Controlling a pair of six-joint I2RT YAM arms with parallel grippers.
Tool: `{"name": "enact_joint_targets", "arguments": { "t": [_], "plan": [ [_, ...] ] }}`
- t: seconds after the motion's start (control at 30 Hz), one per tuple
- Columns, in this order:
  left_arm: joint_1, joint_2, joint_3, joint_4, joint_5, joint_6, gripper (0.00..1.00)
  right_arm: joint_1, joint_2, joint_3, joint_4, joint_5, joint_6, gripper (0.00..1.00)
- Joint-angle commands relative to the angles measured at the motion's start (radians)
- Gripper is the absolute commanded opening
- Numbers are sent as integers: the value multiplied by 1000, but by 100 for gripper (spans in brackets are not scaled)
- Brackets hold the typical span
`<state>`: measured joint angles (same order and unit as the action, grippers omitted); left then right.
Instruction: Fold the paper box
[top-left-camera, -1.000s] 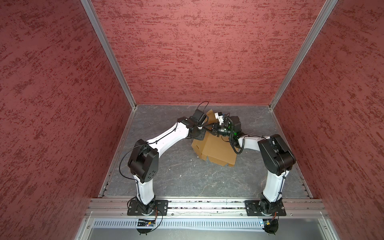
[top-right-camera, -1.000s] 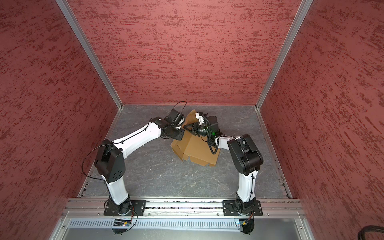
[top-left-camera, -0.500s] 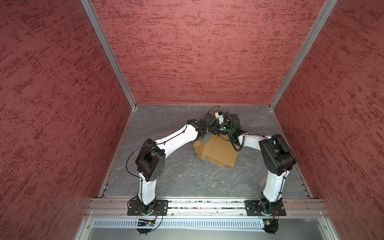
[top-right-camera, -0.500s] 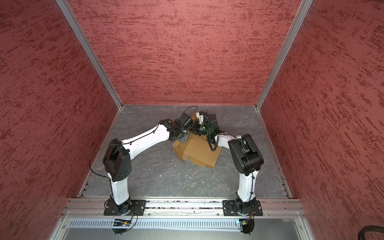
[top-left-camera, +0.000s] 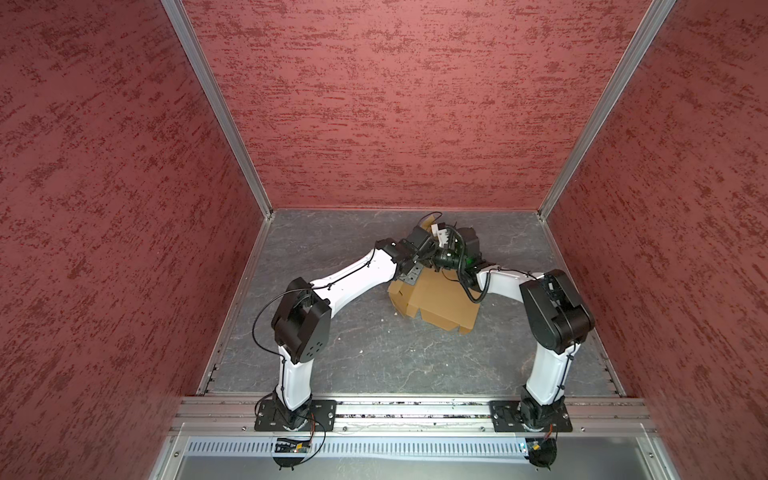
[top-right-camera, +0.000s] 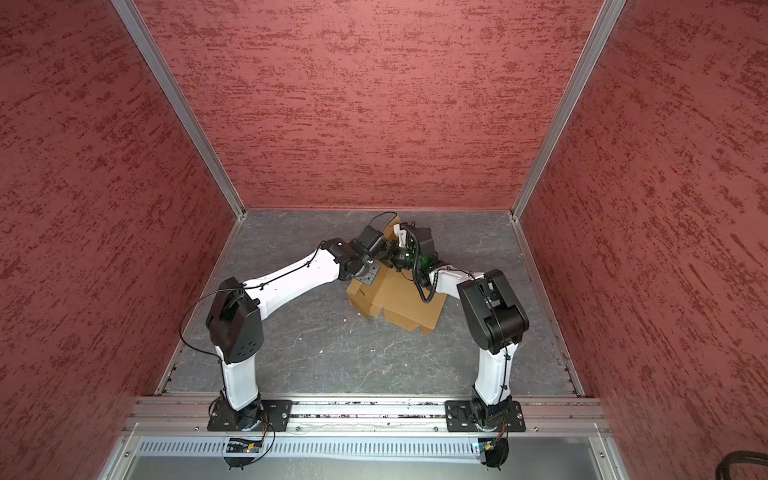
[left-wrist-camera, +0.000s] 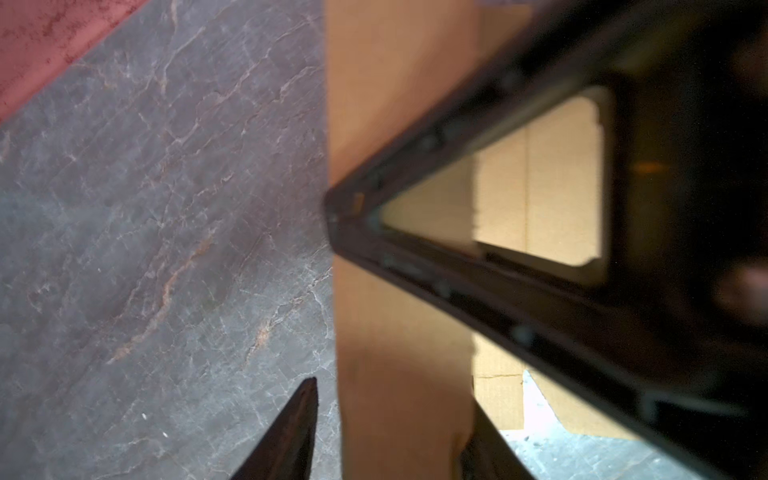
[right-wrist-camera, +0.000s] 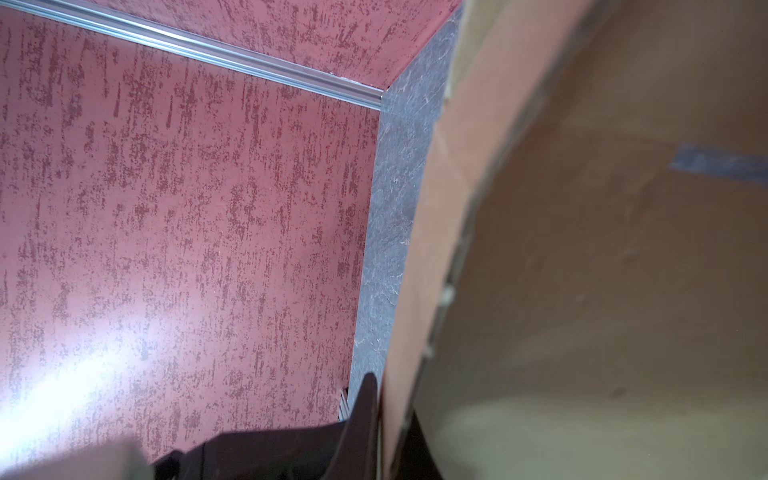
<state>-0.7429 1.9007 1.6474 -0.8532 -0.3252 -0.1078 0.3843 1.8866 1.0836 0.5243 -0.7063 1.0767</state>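
1. Grey veined flooring (top-left-camera: 374, 357) is lying under the whole scene, and red textured walls (top-left-camera: 395, 104) are closing it in on three sides.
2. The left claw (left-wrist-camera: 392, 395) is standing apart. Its two dark fingers (left-wrist-camera: 291, 432) are straddling an upright cardboard panel, and a sliver of flooring is showing between one finger and the panel, so nothing is being pinched.
3. The right claw (right-wrist-camera: 390, 399) is pressing together on a thin cardboard flap, whose sheet is running out from between its fingers (right-wrist-camera: 363, 415).
4. Both pieces of cardboard are forming part of the paper box (top-left-camera: 436, 299). In both top views the box (top-right-camera: 399, 299) is sitting on the flooring right under the two claws. Its folded body is stretching away from them toward the arm bases, and a bit of cardboard is showing just beyond them.
5. Just past the left claw, a black triangular frame (left-wrist-camera: 415, 266) is crossing in front of the cardboard. It is too blurred to tell what it belongs to.
6. Farther out, the left arm (top-left-camera: 353, 274) and the right arm (top-left-camera: 507, 282) are arching in from either side and bringing the claws close together over the box's far edge.
7. Outermost, both arm bases are sitting on an aluminium rail (top-left-camera: 415, 411).
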Motion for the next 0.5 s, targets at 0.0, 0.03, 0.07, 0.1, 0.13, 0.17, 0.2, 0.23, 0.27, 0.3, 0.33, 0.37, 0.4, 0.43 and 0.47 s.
{"name": "enact_joint_targets", "arguments": {
  "t": [0.0, 0.03, 0.07, 0.1, 0.13, 0.17, 0.2, 0.23, 0.27, 0.3, 0.33, 0.37, 0.4, 0.43, 0.47],
  "plan": [
    [43, -82, -19, 50, 43, 9, 60, 1, -45, -11, 56, 73, 39, 7],
    [56, -100, -24, 56, 62, 9, 62, 2, -47, -10, 52, 87, 45, 7],
    [69, -121, -31, 60, 85, 8, 64, 5, -49, -7, 40, 106, 57, 7],
    [82, -143, -40, 67, 105, 8, 66, 7, -49, -2, 24, 123, 69, 7],
    [92, -163, -49, 73, 119, 7, 67, 7, -47, 3, 7, 134, 84, 7],
    [105, -185, -61, 78, 134, 7, 70, 10, -44, 8, -9, 144, 104, 7],
    [113, -206, -74, 81, 146, 7, 71, 11, -40, 9, -11, 149, 122, 6],
    [124, -231, -91, 83, 157, 5, 72, 14, -38, 13, -16, 158, 142, 6],
    [136, -258, -114, 86, 164, 0, 72, 17, -38, 19, -29, 163, 149, 6],
    [145, -283, -138, 92, 171, -3, 73, 20, -40, 25, -43, 170, 156, 6],
    [158, -315, -171, 99, 178, -11, 73, 22, -43, 30, -56, 180, 158, 6],
    [172, -349, -206, 107, 194, -22, 73, 24, -49, 37, -74, 188, 158, 6],
    [187, -380, -242, 113, 204, -33, 73, 25, -53, 42, -92, 197, 157, 6],
    [204, -421, -283, 118, 216, -48, 73, 27, -58, 45, -102, 204, 158, 6],
    [225, -462, -326, 125, 230, -64, 73, 27, -61, 47, -108, 207, 159, 6]
  ]
}}
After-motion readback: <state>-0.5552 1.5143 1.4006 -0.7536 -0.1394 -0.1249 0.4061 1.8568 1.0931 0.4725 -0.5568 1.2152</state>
